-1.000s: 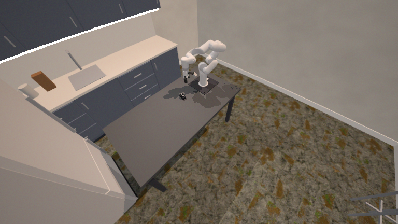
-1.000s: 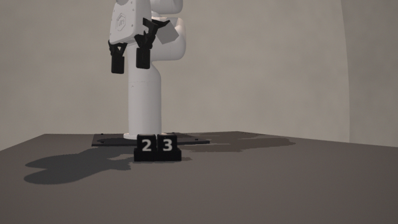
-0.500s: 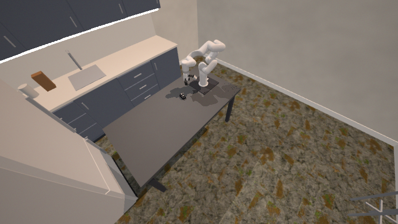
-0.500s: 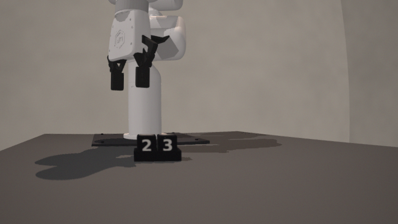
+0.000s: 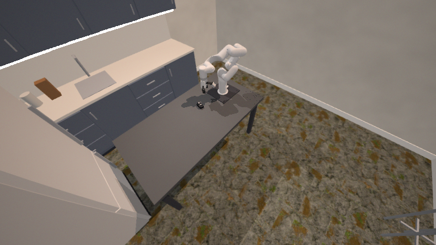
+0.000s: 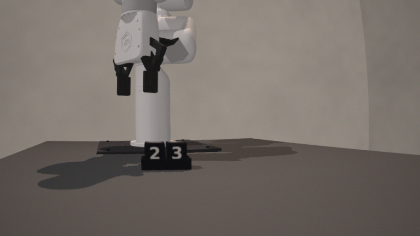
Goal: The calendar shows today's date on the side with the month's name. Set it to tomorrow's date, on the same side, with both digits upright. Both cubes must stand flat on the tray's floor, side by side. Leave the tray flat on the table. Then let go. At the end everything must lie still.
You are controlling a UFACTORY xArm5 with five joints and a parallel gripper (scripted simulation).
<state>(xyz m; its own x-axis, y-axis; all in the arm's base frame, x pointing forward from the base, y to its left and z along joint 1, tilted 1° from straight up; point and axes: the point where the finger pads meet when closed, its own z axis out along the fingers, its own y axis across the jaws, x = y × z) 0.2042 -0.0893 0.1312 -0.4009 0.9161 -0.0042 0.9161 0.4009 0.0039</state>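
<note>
Claw (image 6: 136,86) spread fully open, nothing between the black fingers (image 6: 123,85), hung high above the dark grey counter (image 6: 278,196), well apart from the calendar and off to the left of it in the exterior view. Small black calendar tray (image 6: 165,165) sat flat on the counter just in front of the arm's black base plate (image 6: 106,149). Two black number cubes side by side in the tray: left cube (image 6: 154,152) showed "2", right cube (image 6: 176,152) showed "3", both digits upright. Month name too small to read, so could not confirm which side faced the camera. Judged as barely started: no cube grasped or turned yet, date unchanged at 23. Left to do: rotate right cube to "4", reseat flat, release, let everything settle.
</note>
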